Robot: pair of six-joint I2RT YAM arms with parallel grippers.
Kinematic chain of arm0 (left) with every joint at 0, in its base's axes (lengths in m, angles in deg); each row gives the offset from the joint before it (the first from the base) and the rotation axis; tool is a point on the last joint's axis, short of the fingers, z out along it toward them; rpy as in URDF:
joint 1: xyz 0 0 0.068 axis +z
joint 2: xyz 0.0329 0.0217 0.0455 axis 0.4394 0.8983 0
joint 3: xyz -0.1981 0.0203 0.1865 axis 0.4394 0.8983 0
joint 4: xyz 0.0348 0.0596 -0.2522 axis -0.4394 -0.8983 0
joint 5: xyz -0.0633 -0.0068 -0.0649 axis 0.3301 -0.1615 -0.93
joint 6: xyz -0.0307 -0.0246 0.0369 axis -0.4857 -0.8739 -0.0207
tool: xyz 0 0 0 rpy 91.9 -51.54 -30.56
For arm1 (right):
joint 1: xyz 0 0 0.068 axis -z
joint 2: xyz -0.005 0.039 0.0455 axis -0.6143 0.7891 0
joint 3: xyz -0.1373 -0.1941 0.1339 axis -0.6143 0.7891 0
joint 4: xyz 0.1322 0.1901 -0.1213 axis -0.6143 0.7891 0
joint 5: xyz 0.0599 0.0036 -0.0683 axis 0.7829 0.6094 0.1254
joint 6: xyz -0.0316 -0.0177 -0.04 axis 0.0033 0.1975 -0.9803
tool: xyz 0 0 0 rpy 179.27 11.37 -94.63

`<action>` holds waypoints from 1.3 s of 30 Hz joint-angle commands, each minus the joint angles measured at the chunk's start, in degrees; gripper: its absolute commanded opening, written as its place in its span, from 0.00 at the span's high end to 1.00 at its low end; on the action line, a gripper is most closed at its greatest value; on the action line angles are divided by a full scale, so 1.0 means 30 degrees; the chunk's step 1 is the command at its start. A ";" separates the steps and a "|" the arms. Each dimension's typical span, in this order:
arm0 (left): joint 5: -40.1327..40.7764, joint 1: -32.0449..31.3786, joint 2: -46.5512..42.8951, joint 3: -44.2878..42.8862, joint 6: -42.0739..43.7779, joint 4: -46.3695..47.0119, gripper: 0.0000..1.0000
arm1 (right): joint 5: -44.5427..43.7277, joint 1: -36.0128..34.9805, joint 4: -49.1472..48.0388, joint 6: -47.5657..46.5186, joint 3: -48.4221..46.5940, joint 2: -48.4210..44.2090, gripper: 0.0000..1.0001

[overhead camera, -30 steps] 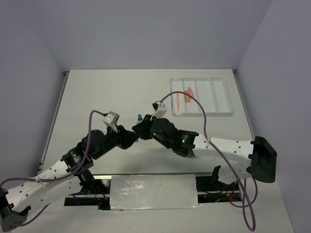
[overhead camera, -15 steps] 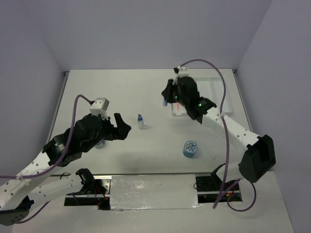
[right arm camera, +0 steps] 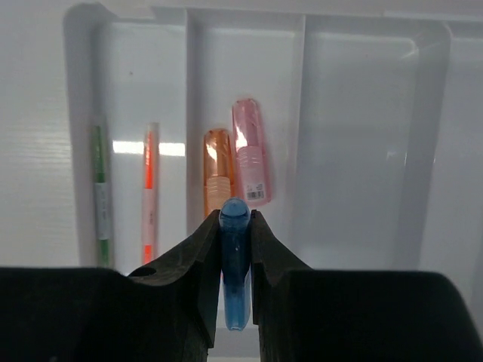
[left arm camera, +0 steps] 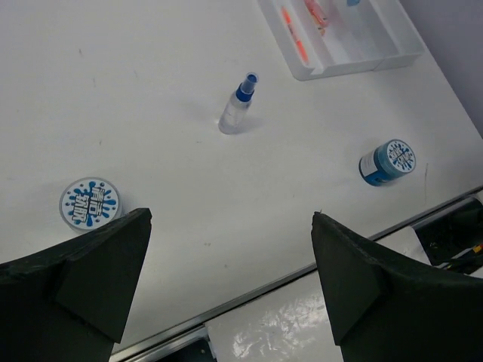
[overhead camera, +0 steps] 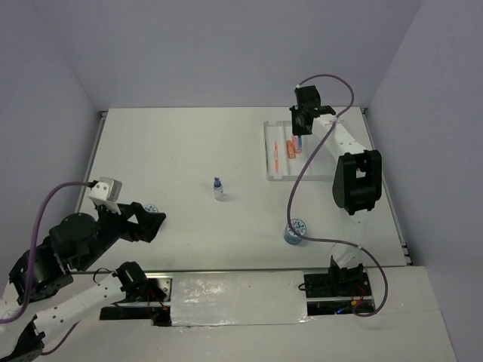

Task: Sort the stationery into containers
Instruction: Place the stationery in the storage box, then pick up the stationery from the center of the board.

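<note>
My right gripper [right arm camera: 235,219] is shut on a blue capsule [right arm camera: 235,260] and hangs over the white tray [right arm camera: 302,19]. Below it, an orange capsule [right arm camera: 218,170] and a pink capsule [right arm camera: 251,162] lie together in one compartment. An orange pen [right arm camera: 149,192] and a green-ended pen [right arm camera: 99,192] lie in the compartment to the left. In the top view this gripper [overhead camera: 296,136] is above the tray [overhead camera: 269,154]. My left gripper [left arm camera: 230,219] is open and holds nothing, high at the near left [overhead camera: 151,224]. A blue-capped bottle [left arm camera: 238,105] stands mid-table.
A blue jar [overhead camera: 296,231] stands on the table near the front right. A second jar stands upright beside my left finger. The right arm's cable loops over the tray area. The table's front edge runs just below the left fingers.
Both grippers were together at the table's centre. The left one has opened and pulled back to the near left. The right one has carried the blue capsule out over the tray.
</note>
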 commanded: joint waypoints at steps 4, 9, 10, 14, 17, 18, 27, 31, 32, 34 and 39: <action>-0.1821 -0.0075 -0.0834 0.0829 0.1764 0.2057 0.01 | 0.0338 0.0167 0.1451 -0.0541 -0.0615 0.1320 0.96; -0.1705 -0.0075 0.0278 0.0770 0.1677 0.1939 0.01 | 0.0105 0.0196 0.0808 -0.0101 0.1375 0.1029 0.90; -0.1763 -0.0075 0.0425 0.0770 0.1677 0.1998 0.01 | 0.0221 0.0196 0.0574 -0.0043 0.1813 0.0825 0.86; -0.1822 -0.0075 0.0748 0.0975 0.1706 0.2349 0.01 | 0.0280 0.0196 0.0717 0.0134 0.2052 0.0648 0.66; -0.1735 -0.0075 0.0719 0.1034 0.1648 0.2409 0.01 | 0.0485 0.0167 0.0952 0.0338 0.1964 0.0356 0.55; -0.1647 -0.0075 0.0690 0.1034 0.1619 0.2408 0.01 | 0.0514 0.0196 0.1098 0.0397 0.1935 0.0238 0.52; 0.1243 -0.0017 -0.0158 0.1415 0.0362 0.2292 0.01 | 0.2472 -0.1499 -0.0064 0.1422 0.3915 -0.5960 0.45; 0.4610 0.0013 -0.0626 0.1414 -0.1977 0.1502 0.01 | 0.6224 -0.5148 -0.4546 0.1569 0.8547 -0.9484 0.30; 0.5116 0.0013 -0.0745 0.1502 -0.2275 0.1500 0.01 | 0.6054 -0.6035 -0.6179 0.1540 0.9368 -0.9924 0.28; 0.5530 0.0071 -0.1038 0.1939 -0.2454 0.1762 0.01 | 0.5528 -0.7764 -0.7333 0.1598 1.0720 -1.0543 0.26; 0.4976 0.0306 -0.0338 0.1942 -0.2191 0.1822 0.01 | 0.2954 -1.1051 -1.0005 0.2534 1.0818 -0.8884 0.21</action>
